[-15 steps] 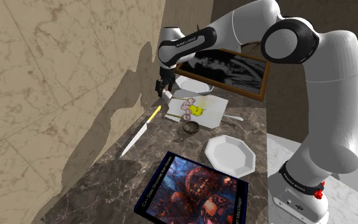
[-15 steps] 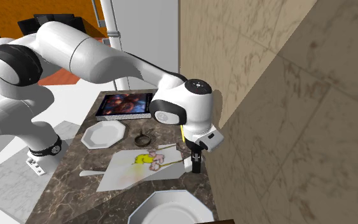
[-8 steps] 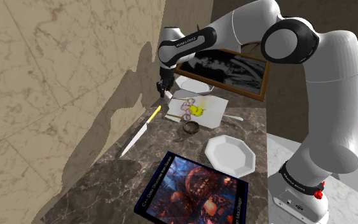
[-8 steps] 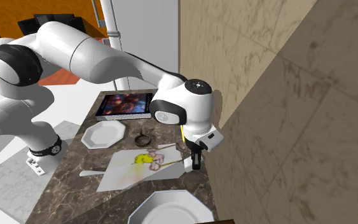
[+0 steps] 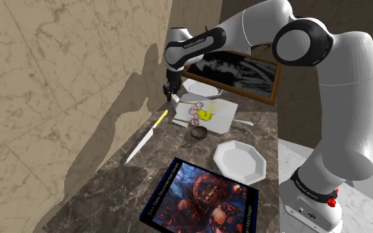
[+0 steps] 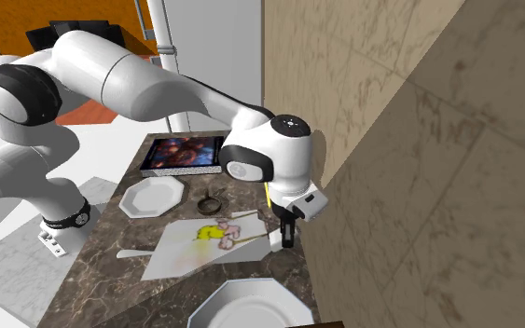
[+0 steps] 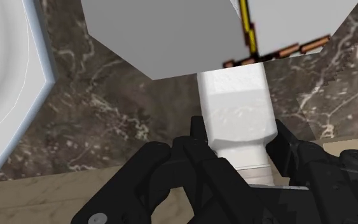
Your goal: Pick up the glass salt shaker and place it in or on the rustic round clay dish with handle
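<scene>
The salt shaker (image 7: 238,118) is rising slightly with the gripper (image 7: 238,137), whose fingers (image 7: 190,149) are clasping it low over the marble counter (image 7: 126,108) beside the wall (image 5: 59,79). Not yet swinging toward the clay dish (image 5: 199,133), it is risking a slip, being pinched seemingly near its top. It is hanging sideways, long axis across the fingers

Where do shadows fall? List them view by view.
Shoulder view: the white arm's shadow darkens the beige marbled wall and dark veined counter. Second exterior view: a shadow lies on the wall behind the black gripper. Wrist view: the white faceted salt shaker, clasped, is evenly lit, glare-free.
</scene>
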